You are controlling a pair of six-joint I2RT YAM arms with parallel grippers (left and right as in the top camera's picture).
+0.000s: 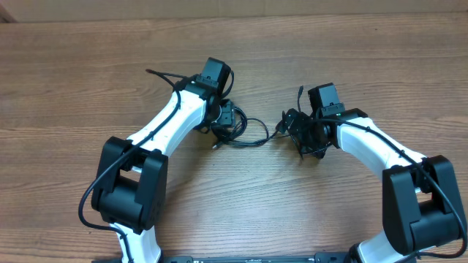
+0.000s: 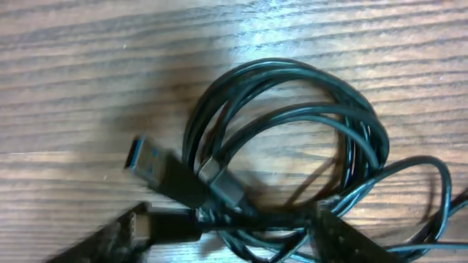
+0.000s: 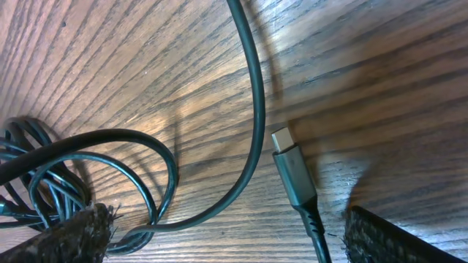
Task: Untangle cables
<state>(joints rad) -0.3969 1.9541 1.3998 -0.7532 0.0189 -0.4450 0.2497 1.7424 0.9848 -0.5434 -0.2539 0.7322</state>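
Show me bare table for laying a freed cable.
Crowded: cables bunched between left hand and right hand. Free: far strip of table beyond both hands; near middle, this side of the cables.

White arm links (image 1: 172, 120) join black motor housings (image 1: 131, 186), thick black wires (image 1: 91, 190) trailing alongside.

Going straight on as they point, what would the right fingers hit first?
Probably the thin black cable's grey, silver-tipped plug, between the right fingers on the wooden table; depth unclear.
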